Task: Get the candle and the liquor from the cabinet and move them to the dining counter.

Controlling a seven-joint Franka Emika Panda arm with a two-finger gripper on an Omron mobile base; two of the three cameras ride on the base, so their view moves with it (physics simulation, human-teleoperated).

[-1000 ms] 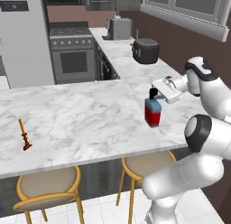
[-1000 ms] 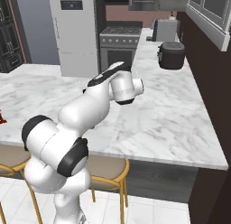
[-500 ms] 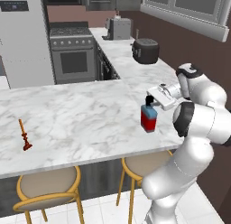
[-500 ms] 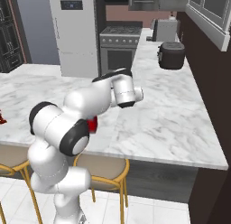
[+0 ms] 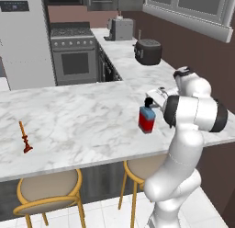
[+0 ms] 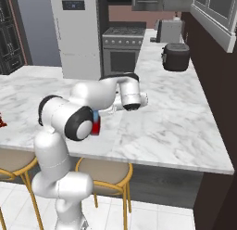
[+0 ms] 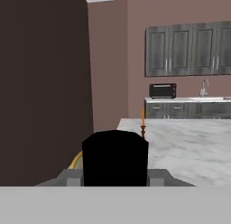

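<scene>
The liquor (image 5: 147, 120), a red bottle with a blue band and a black cap, is upright near the right end of the dining counter (image 5: 82, 116). Its base is on or just above the marble; I cannot tell which. My gripper (image 5: 149, 102) reaches in from the right and is shut on its cap. In the hand view the black cap (image 7: 115, 155) sits between the fingers of my gripper (image 7: 115, 175). The candle (image 5: 25, 139) stands far to the left on the same counter; it is also ahead of the hand (image 7: 143, 123). My arm hides most of the liquor (image 6: 96, 126) in the right base view only.
Two tan stools (image 5: 48, 188) (image 5: 137, 167) stand under the counter's front edge. A dark cooker (image 5: 148, 51), a toaster (image 5: 121, 29), a stove (image 5: 75, 57) and a fridge (image 5: 23, 38) are behind. The far wall has dark grey cabinets (image 7: 189, 49) with doors shut.
The arm has folded in toward the base, and the liquor has moved a little left and down toward the counter. The candle has not moved.
</scene>
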